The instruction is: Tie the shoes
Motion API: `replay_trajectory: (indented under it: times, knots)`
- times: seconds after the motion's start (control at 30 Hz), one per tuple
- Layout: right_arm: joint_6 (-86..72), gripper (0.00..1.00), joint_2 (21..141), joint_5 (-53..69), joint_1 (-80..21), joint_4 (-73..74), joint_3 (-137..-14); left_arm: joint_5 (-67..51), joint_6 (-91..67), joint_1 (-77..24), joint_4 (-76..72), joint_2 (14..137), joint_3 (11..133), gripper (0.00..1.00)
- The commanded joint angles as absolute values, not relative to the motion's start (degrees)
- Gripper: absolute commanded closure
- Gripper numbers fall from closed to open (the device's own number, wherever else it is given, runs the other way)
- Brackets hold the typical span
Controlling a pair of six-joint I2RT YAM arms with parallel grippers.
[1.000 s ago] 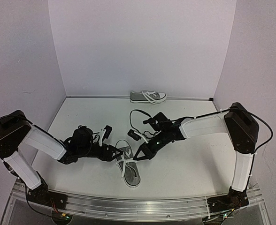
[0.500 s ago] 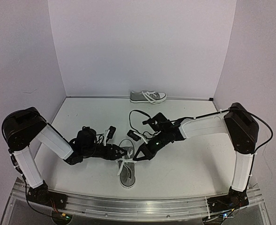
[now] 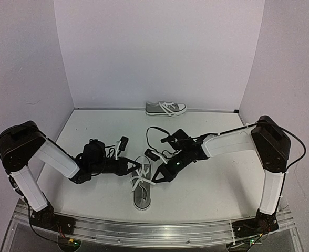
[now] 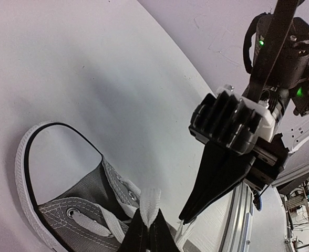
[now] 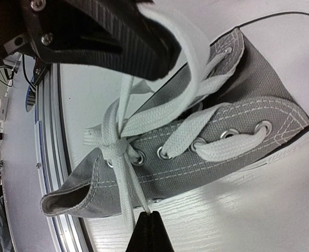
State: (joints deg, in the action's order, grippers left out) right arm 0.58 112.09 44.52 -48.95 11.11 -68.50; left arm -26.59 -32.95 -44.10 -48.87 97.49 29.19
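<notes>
**Near shoe, both lace strands taken up.** We show the near shoe (image 3: 142, 184) lying on the table (image 3: 217, 184) between the two arms, lengthwise toward the near edge. The far shoe (image 3: 165, 108) rests by the back wall, well apart, and neither arm touches it.

The left gripper (image 3: 138, 167) has its fingers pressed together on one white strand of the lace (image 5: 188, 37), which runs up from the eyelets. The right gripper (image 3: 156, 178) is likewise pinched tight on the other strand (image 5: 124, 184), low beside the shoe's outer wall. In the right wrist view the two strands cross in a first loose wrap over the upper eyelets. We cannot tell from any view whether that wrap has been drawn snug.

We judge the shoe to be small and light, with soft canvas sides that fold under load. A one-sided pull would therefore likely drag or tip it rather than tighten the crossing, so the strands call for equal and opposite tension. The lace is flat, limp and fairly smooth. It holds no shape of its own and may creep through a pinch. We would take hold across its flat face, close to the crossing, where a short span leaves little slack. The rubber sole should give some grip on the table.
</notes>
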Motion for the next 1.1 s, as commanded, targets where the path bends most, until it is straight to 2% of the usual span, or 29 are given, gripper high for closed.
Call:
replay_trajectory:
  times: [0.0,0.83,1.07]
  knots:
    - [0.58,1.00,109.01,43.83,-49.34,10.90,-67.24,-22.42,-31.41,-43.78,-48.06,94.24,28.42,1.00]
    - [0.44,1.00,108.51,42.85,-49.32,10.40,-63.24,-17.44,-28.52,-42.98,-43.87,89.95,26.20,1.00]
    - [0.37,1.00,108.53,43.52,-49.36,9.95,-64.62,-22.44,-24.67,-43.07,-39.29,90.38,28.78,1.00]
